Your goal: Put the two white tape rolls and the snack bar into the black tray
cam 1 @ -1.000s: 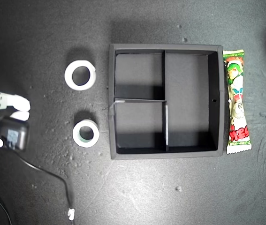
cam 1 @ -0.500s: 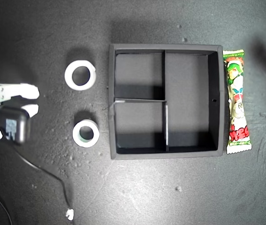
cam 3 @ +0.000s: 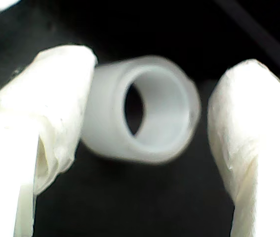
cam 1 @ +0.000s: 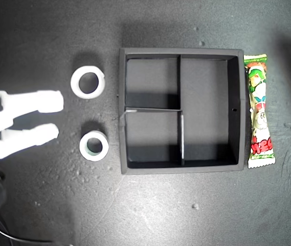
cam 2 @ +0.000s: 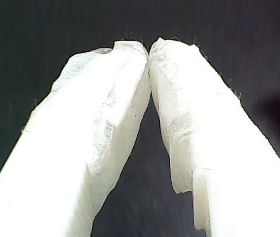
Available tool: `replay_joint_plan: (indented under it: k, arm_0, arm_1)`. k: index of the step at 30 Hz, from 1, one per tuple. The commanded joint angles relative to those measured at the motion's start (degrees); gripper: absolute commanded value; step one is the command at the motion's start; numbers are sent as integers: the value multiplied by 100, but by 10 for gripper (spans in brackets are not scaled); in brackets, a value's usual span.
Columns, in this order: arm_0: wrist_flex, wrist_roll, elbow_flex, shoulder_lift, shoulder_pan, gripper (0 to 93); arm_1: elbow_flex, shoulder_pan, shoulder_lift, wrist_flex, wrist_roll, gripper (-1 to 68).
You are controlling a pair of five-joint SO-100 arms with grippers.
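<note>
A: Where does my second gripper (cam 1: 58, 117) stand?

B: At the exterior view's left, stretched out level toward the black tray (cam 1: 240, 110). Its 2 white fingers (cam 1: 32, 100) are spread apart with nothing between them there. In the second wrist view the gripper (cam 3: 149, 103) frames a white tape roll (cam 3: 144, 109), the pads on either side of it. I cannot tell whether they touch it.

A: Which roll is that?

B: I cannot tell. In the exterior view the wider tape roll (cam 1: 88, 82) lies just above the fingers and the tape roll with the greenish rim (cam 1: 94, 146) just below them, both flat on the dark table (cam 1: 42, 41), beside the tray's left wall.

A: And my first gripper (cam 2: 149, 49)?

B: Its padded tips meet, pinched together on nothing, over dark ground. The exterior view does not show it.

A: The snack bar (cam 1: 258, 110)?

B: It lies along the tray's right wall, outside it, red lettering at the lower end. All 3 compartments hold nothing
</note>
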Motion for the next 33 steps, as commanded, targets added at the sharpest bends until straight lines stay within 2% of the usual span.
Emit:
replay_joint_plan:
  k: [1, 8, 12, 19, 24, 28, 33]
  arm_0:
    - [-132, 141, -624, -914, 18, 181]
    - [-686, 308, -606, -1995, -70, 180]
    - [-1072, 492, -747, -2821, -281, 180]
    - [-1028, 650, -1397, -3999, -554, 178]
    - [-1046, 756, -1582, -4447, -729, 176]
    - [-1028, 782, -1749, -4790, -800, 174]
    - [-1063, 800, -2021, -5317, -861, 171]
  arm_1:
    - [-703, -105, 97, -773, -1529, -6]
    - [-2760, -1239, -536, -53, -3981, -6]
    - [-3401, -2065, -1723, 18, -4913, -4]
    - [-4667, -3630, -3885, 642, -6372, -2]
    - [-5062, -4518, -4896, 1547, -6653, 0]
    - [-5098, -5001, -5660, 2048, -6583, 35]
    - [-5212, -5203, -6618, 2408, -6609, 142]
